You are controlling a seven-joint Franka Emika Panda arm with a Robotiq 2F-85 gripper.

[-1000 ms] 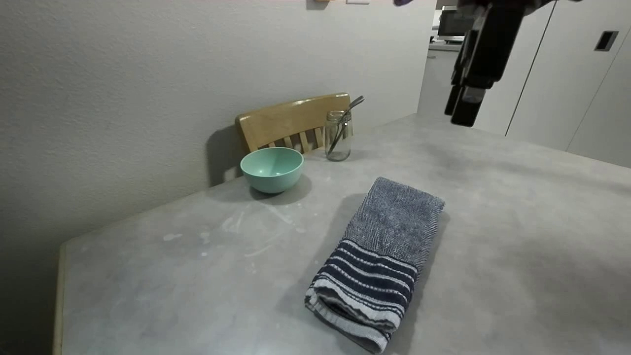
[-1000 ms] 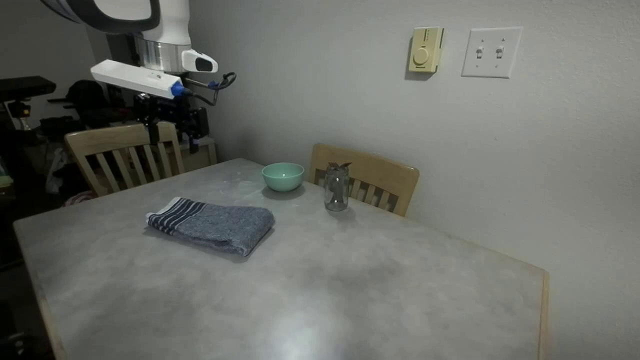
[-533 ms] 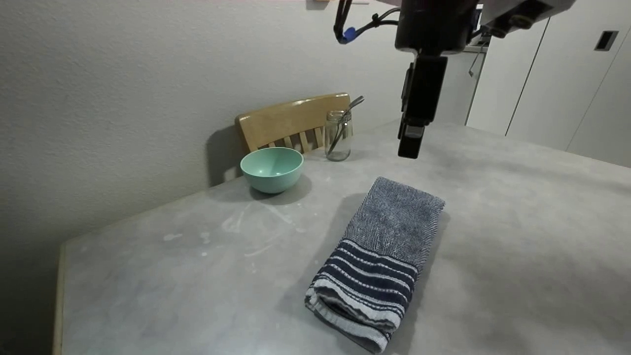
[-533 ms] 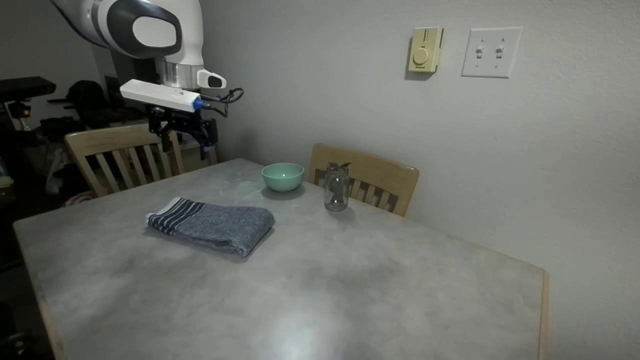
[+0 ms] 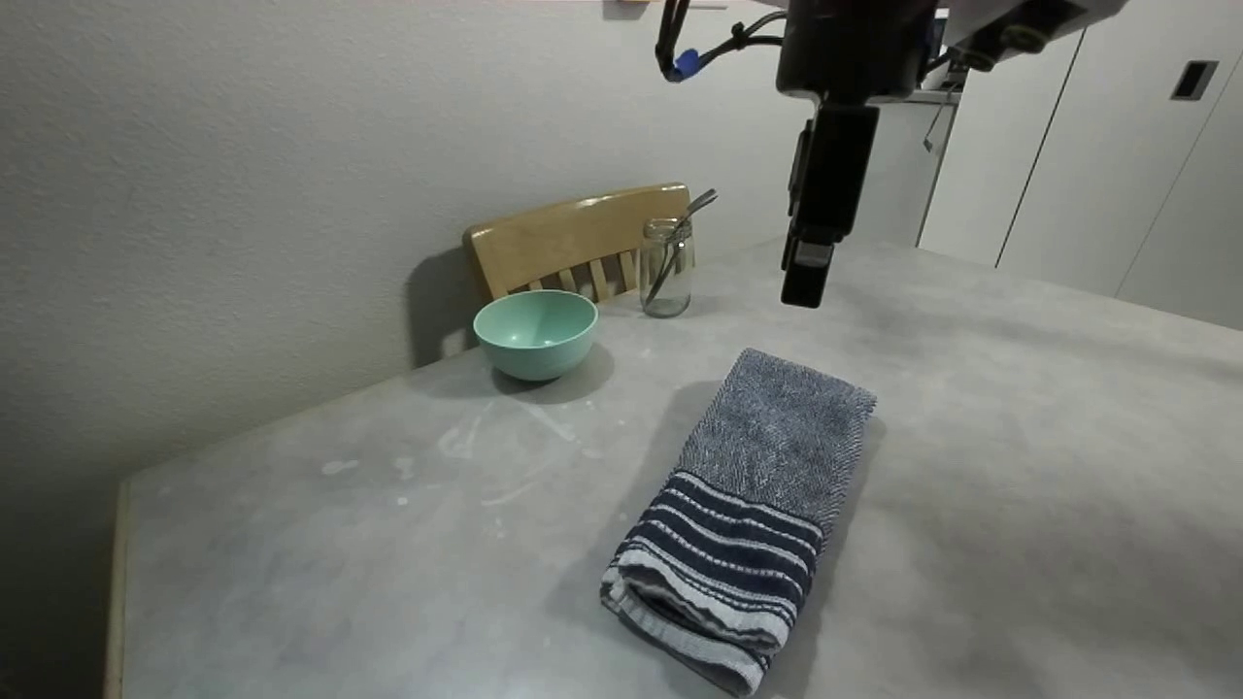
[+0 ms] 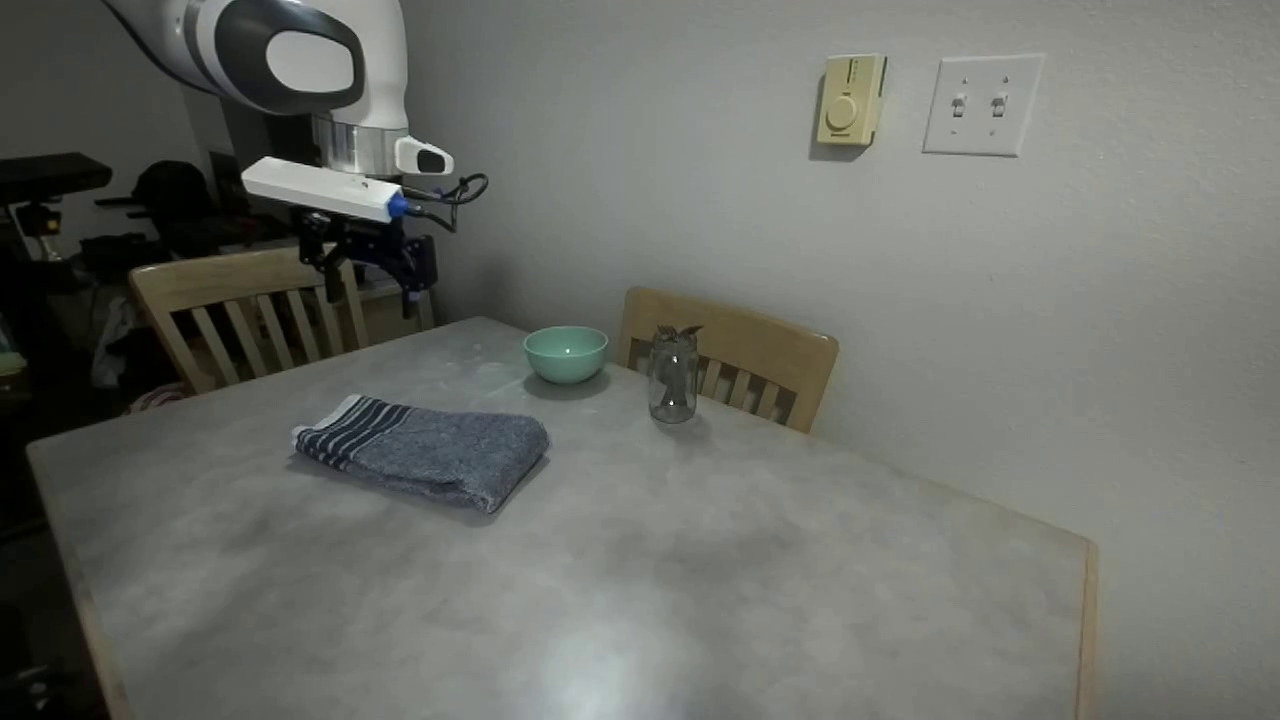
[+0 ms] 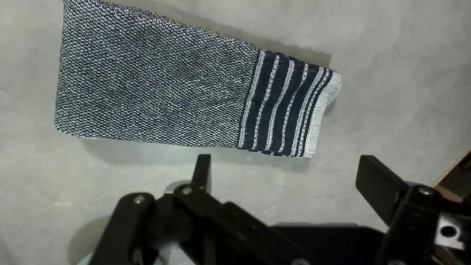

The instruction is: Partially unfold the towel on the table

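Observation:
The towel (image 5: 743,515) lies folded on the grey table (image 5: 388,582), with its navy and white striped end showing layered edges. It also shows on the table (image 6: 700,600) as a flat folded towel (image 6: 430,450), and in the wrist view the towel (image 7: 165,84) lies above the jaws, stripes to the right. My gripper (image 6: 371,300) is open and empty, pointing down above the table, apart from the towel. The gripper (image 5: 804,291) is seen nearly side-on in an exterior view. In the wrist view its fingers (image 7: 285,160) are wide apart with only tabletop between them.
A teal bowl (image 5: 536,335) and a glass jar with cutlery (image 5: 666,267) stand near the table edge by the wall. In an exterior view the bowl (image 6: 566,353) and jar (image 6: 673,375) are beyond the towel. Wooden chairs (image 6: 730,345) stand at the table's edges.
The gripper has come lower and shifted, leftward in one exterior picture and rightward in another, then stayed nearly still over the last half second. The towel has not moved.

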